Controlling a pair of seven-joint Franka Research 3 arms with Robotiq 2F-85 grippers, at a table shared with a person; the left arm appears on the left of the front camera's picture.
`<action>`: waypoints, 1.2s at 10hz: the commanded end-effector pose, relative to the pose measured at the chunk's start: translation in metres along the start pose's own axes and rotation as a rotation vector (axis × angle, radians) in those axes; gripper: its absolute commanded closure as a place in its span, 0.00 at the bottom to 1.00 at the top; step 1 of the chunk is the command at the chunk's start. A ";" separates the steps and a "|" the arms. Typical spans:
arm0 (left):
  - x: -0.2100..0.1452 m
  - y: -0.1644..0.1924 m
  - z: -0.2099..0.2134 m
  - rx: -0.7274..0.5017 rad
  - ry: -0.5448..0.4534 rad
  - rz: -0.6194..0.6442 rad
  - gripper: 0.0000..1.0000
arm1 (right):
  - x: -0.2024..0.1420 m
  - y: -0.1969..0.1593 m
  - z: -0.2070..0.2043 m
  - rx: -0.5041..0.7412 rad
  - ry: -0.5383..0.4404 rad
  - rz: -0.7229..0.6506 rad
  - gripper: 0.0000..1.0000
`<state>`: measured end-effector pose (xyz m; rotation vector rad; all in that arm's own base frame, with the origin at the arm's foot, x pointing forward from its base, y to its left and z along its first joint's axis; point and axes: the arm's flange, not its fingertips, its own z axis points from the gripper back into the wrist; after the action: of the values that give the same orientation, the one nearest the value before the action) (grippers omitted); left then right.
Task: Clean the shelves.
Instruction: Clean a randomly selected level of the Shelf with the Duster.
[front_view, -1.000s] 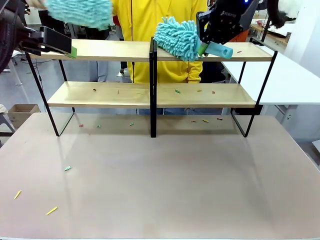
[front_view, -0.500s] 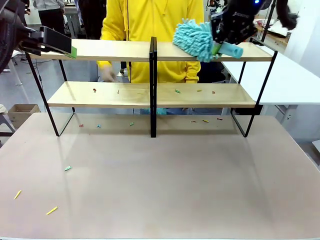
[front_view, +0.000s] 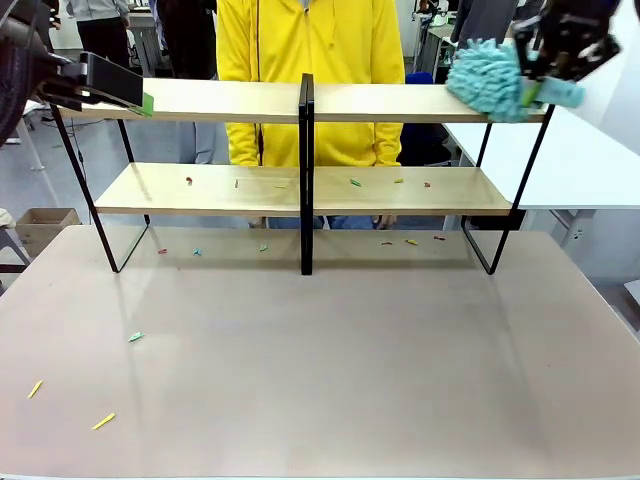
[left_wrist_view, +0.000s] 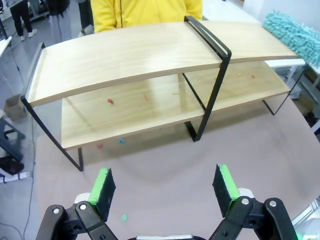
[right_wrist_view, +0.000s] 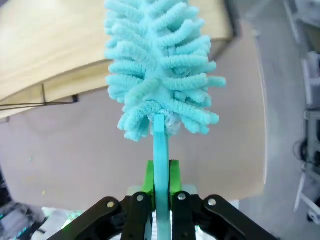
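Note:
The shelves (front_view: 400, 102) stand across the far half of the table, two light wooden boards in a black frame; the left wrist view also takes in the shelves (left_wrist_view: 130, 55). My right gripper (front_view: 565, 45) is shut on the handle of a turquoise fluffy duster (front_view: 488, 80), whose head rests at the right end of the top board. In the right wrist view the gripper (right_wrist_view: 161, 181) clamps the duster (right_wrist_view: 160, 65) by its flat handle. My left gripper (front_view: 125, 90) hovers at the top board's left end, and its own view shows the left gripper (left_wrist_view: 165, 182) open with nothing between its green pads.
Small coloured scraps (front_view: 355, 183) lie on the lower board, and more scraps (front_view: 103, 421) are scattered on the table (front_view: 320, 380). A person in a yellow top (front_view: 310, 60) stands right behind the shelves. A white table (front_view: 590, 160) adjoins at the right.
My right gripper has swept the duster rightwards along the top board to its right end. The person's hand and second duster have withdrawn from view. The left gripper has stayed put.

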<state>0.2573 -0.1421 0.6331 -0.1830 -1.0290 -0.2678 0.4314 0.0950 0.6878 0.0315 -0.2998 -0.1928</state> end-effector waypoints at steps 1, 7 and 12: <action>0.001 0.001 0.000 0.005 -0.001 0.001 0.00 | -0.014 -0.025 0.012 -0.111 -0.029 -0.091 0.88; 0.001 0.001 0.000 0.005 -0.001 0.001 0.00 | -0.036 -0.038 0.042 0.482 -0.120 0.273 0.88; 0.001 0.001 0.000 0.005 -0.001 0.001 0.00 | -0.045 -0.059 0.046 0.726 0.060 0.407 0.88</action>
<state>0.2573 -0.1422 0.6330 -0.1829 -1.0288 -0.2679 0.3681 0.0594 0.7051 0.6143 -0.3443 0.2453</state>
